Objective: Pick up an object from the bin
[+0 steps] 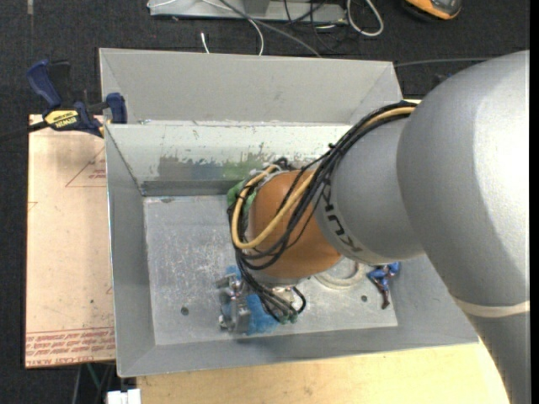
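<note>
1. In the camera view, we see the grey metal bin (126, 225) from above, with the arm (472, 183) coming in from the right and bending down into it.
2. The orange cover (286, 225) on the wrist sits over the middle of the bin floor, and yellow and black cables (244, 241) loop around its left side.
3. The claw (234, 310) points down just below and left of the orange cover, close to the bin's front wall and low over the floor.
4. We cannot tell how far the claw is open, nor whether it has hold of anything, as its metal parts and the wiring crowd together there.
5. A small blue thing (261, 322) lies on the floor just below the orange cover, right beside the claw and seemingly touching it.
6. A white round thing (341, 274) peeks out at the lower right of the orange cover, partly hidden by the arm.
7. A small blue and red thing (385, 276) lies further right of the orange cover, apart from the claw.
8. A bit of a green thing (235, 194) shows at the upper left of the orange cover, near the back wall.
</note>
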